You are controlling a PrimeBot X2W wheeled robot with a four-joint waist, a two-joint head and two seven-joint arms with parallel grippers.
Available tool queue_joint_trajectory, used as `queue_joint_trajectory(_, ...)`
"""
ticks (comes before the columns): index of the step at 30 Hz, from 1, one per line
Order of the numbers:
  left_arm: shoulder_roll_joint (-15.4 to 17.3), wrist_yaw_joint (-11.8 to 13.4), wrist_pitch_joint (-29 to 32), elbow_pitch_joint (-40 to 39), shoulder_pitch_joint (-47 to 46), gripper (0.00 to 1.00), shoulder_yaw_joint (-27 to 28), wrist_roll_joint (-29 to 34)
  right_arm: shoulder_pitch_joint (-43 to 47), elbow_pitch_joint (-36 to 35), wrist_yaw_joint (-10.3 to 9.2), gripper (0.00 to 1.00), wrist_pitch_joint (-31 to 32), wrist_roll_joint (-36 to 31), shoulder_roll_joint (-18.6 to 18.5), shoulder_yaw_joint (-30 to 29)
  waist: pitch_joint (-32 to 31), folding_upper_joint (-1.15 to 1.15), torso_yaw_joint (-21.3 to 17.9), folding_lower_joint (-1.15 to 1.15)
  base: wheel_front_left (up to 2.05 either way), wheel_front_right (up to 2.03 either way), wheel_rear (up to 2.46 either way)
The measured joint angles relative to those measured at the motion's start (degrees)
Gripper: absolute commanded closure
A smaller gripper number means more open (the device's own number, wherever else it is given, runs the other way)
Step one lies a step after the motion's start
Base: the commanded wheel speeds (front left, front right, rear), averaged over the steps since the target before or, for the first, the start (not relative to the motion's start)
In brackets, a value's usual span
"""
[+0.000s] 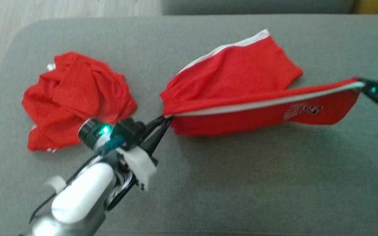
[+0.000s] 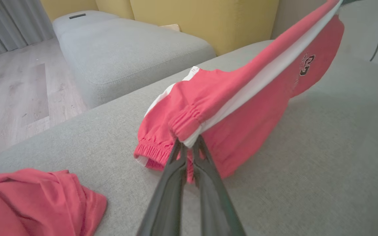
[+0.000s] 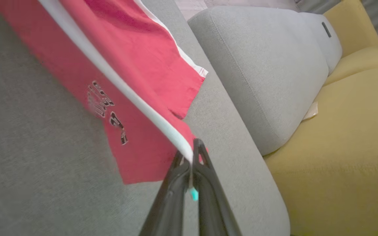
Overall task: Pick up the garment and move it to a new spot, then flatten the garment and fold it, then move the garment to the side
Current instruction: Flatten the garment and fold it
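Stretching taut between both arms, the red shorts (image 1: 241, 72) have one leg lifted and the other lying flat on the grey woven sofa cushion (image 1: 241, 183), white side stripe uppermost. The left fingers (image 2: 208, 186) pinch the gathered elastic waistband; the right fingers (image 3: 208, 193) pinch the hem beside the printed logo. A crumpled red cloth (image 1: 74, 95) lies to the left.

The red shorts (image 1: 235, 82) are thin matt cloth — the grey cushion (image 1: 241, 183) is coarser woven fabric, also matt. The left forearm (image 1: 77, 193) has a glossy white plastic shell; the floor (image 2: 11, 98) looks like pale wood.
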Motion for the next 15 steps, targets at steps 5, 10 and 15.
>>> queue_joint_trajectory(5, -2.66, -0.12, -0.54, 2.88, -3.79, 1.00, 0.47, 0.00, -6.65, 3.01, 0.00, 1.00, -0.03, -1.98, 0.80, 2.85, 3.41, 0.00, 2.08, 0.01, 0.00, 0.00, 0.00)
queue_joint_trajectory(10, -4.78, -0.57, -1.37, 5.86, -8.32, 1.00, 0.42, 0.34, -12.05, 5.37, 0.00, 1.00, -0.12, -3.55, 1.56, 4.08, 6.94, 0.00, 4.05, 0.01, 0.00, 0.00, 0.00)
queue_joint_trajectory(15, -6.94, -1.00, -2.09, 9.65, -13.16, 1.00, 0.32, 0.99, -15.97, 6.13, 0.00, 1.00, 1.14, -5.72, 2.60, 4.11, 11.10, 0.00, 6.24, 0.02, 0.00, 0.00, 0.00)
